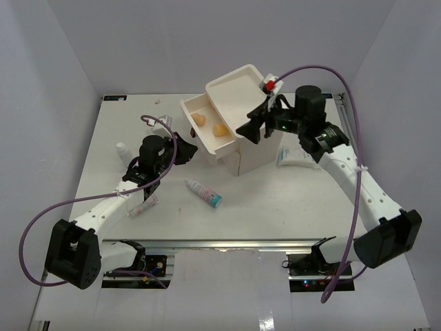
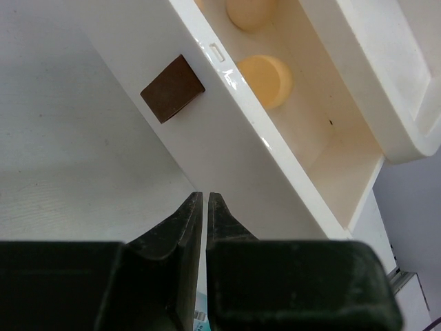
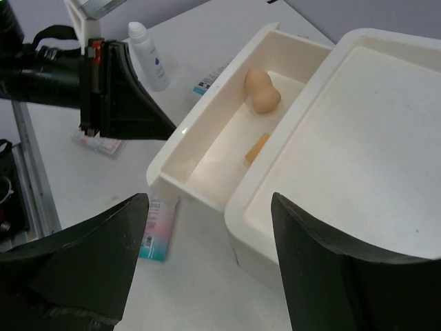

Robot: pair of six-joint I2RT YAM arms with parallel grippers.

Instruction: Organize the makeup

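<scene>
White tabletop (image 1: 275, 207), matte, square, filling middle of scene. Silver metal rail (image 1: 227, 245) running along near edge. Plain pale lavender-grey panels enclosing three sides: back wall (image 1: 220, 41), left wall (image 1: 34, 103), right wall (image 1: 406, 69). Light even and bright from overhead; shadows soft, short. Floor hidden.

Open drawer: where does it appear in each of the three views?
Top external: open drawer at centre.
Left wrist: running diagonally across the upper right.
Right wrist: centre, slanting from lower left to upper right.
Shared landmark: tan sponges inside it.
</scene>
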